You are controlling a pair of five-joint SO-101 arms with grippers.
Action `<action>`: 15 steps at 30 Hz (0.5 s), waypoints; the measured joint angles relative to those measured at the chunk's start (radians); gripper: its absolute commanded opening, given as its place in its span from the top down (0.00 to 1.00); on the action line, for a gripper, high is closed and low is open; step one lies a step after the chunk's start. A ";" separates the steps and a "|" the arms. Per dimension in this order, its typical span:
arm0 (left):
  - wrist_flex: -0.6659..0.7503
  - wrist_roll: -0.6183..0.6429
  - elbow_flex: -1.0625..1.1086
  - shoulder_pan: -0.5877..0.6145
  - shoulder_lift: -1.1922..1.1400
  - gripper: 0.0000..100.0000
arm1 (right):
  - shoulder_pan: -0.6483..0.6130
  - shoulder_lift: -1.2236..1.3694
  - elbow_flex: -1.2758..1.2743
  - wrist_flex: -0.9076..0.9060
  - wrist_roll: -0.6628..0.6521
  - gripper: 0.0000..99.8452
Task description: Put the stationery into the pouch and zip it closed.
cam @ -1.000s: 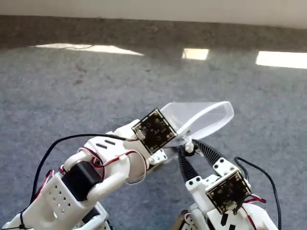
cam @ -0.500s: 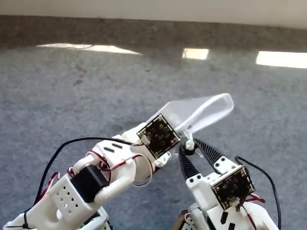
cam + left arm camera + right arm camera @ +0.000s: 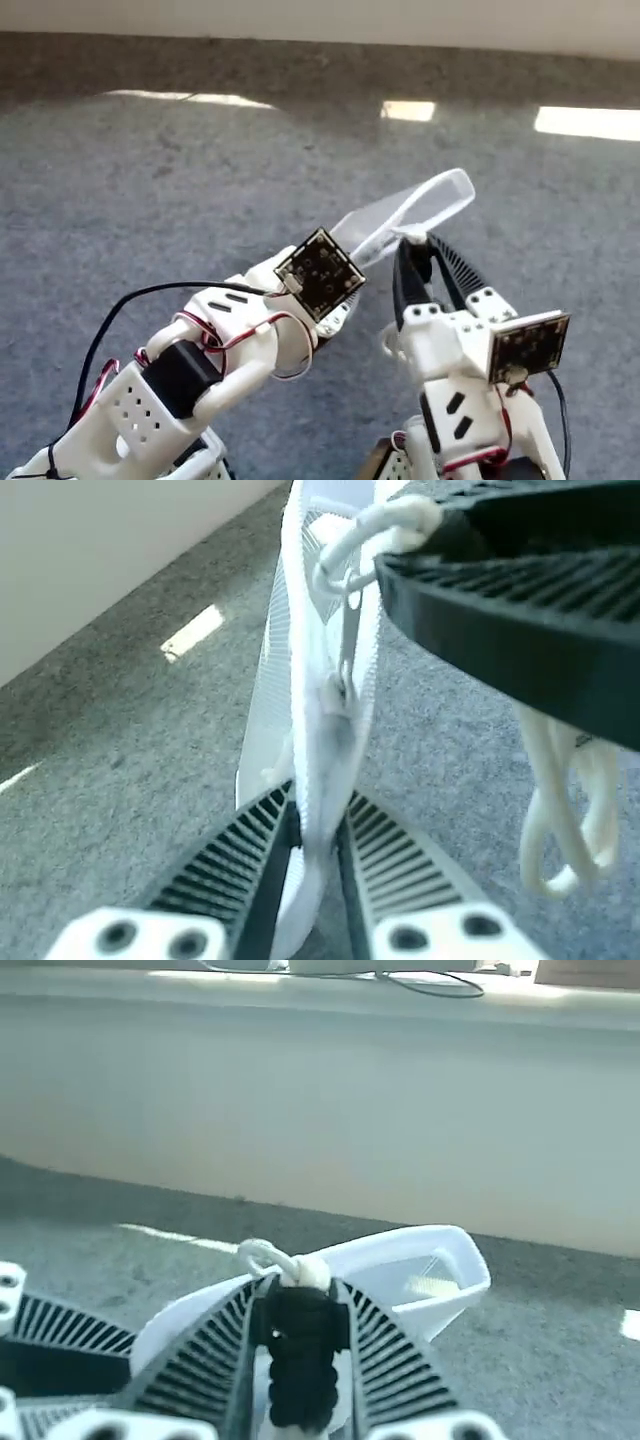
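The pouch (image 3: 415, 208) (image 3: 318, 730) (image 3: 420, 1270) hangs in the air between my two arms, above the grey carpeted table (image 3: 150, 200), turned nearly edge-on to the high camera. My left gripper (image 3: 320, 805) is clamped tight on the pouch's near end, with the thin plastic pinched flat between its ribbed fingers (image 3: 385, 855). My right gripper (image 3: 418, 245) (image 3: 300, 1295) is closed just as firmly on the zip cord (image 3: 300, 1355) (image 3: 380, 525), a black braid with a white loop poking out past the fingertips. It sits at the pouch's upper edge.

From above, the left gripper's fingers are hidden under that arm's own camera board (image 3: 320, 272), so I judge its hold from the wrist camera alone. Through the translucent wall I cannot make out any contents for certain; there is only a pale patch inside, in the right wrist view. I also cannot tell how far along the zip is closed. The metal slider (image 3: 345, 640) is blurred, and part of the pouch's top edge is cut off by the right gripper's finger.

Compared with half a second ago, the right gripper has travelled up along the pouch towards its far end and its wrist has rolled over. The pouch's far end has risen, and the pouch looks narrower from above. The left arm has barely shifted.
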State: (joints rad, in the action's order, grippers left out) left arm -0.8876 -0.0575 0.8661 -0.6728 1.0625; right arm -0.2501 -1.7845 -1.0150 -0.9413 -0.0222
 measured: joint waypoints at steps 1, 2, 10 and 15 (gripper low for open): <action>0.000 0.000 0.000 0.000 0.000 1.00 | 0.014 0.000 -0.018 0.028 0.011 1.00; 0.000 0.000 0.002 0.000 0.000 1.00 | 0.026 0.000 -0.029 0.054 0.018 1.00; 0.002 0.002 0.063 0.002 0.097 1.00 | 0.087 0.000 -0.101 0.178 0.031 1.00; -0.011 0.002 0.120 0.015 0.239 1.00 | 0.091 0.000 -0.133 0.226 0.032 1.00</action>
State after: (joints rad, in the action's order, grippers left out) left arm -0.8984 -0.0560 0.9858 -0.6575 1.3019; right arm -0.1596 -1.7845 -1.1485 -0.7158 0.0100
